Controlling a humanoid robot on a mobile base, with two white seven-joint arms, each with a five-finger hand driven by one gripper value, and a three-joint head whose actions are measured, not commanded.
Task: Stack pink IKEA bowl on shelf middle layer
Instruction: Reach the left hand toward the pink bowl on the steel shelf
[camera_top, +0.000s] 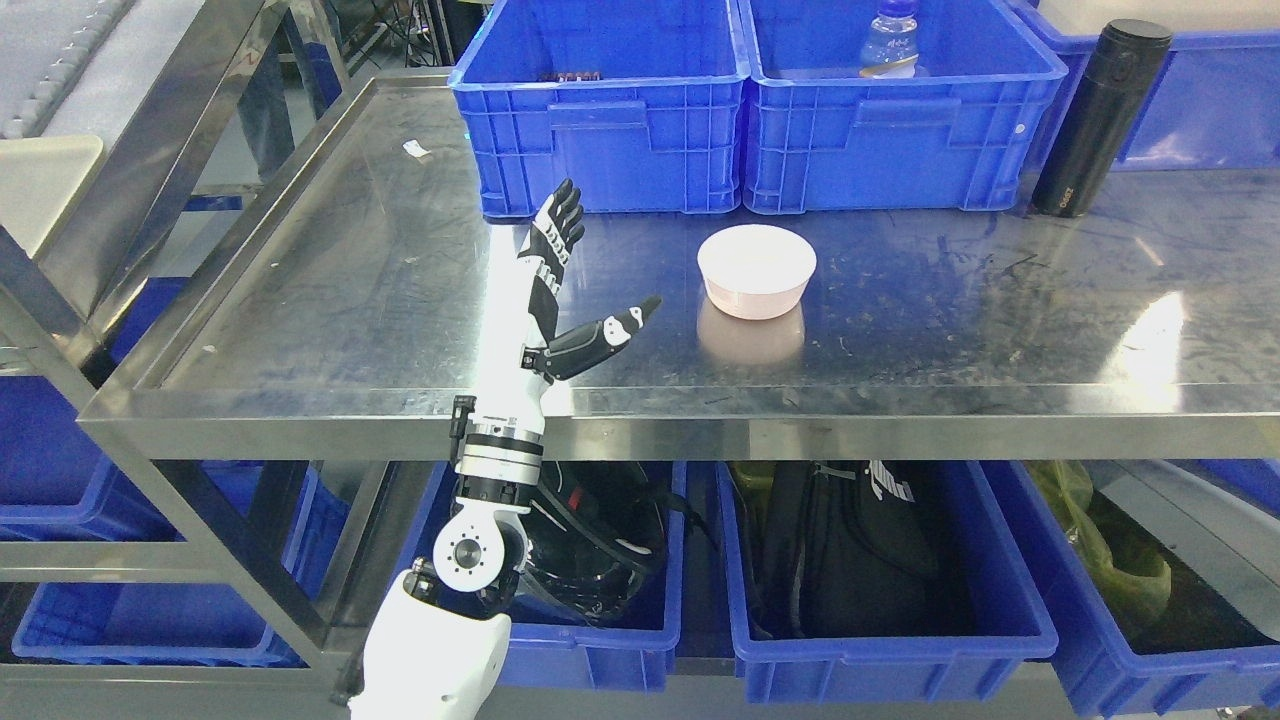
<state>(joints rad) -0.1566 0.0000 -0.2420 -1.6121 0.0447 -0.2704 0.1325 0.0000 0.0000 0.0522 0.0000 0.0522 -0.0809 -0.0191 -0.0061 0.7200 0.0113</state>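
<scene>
A pale pink bowl (756, 269) sits upright on the steel shelf (400, 330), near its middle. My left hand (590, 275) hovers over the shelf to the left of the bowl, apart from it. Its fingers (558, 225) are stretched out toward the back and the thumb (615, 330) points right toward the bowl. The hand is open and holds nothing. The left arm rises from the lower left, crossing the shelf's front edge. The right arm does not show.
Two blue crates (600, 110) (900, 110) stand along the back of the shelf, the right one holding a water bottle (890, 40). A black flask (1098, 115) stands at the back right. Blue bins (880, 590) with bags sit on the level below.
</scene>
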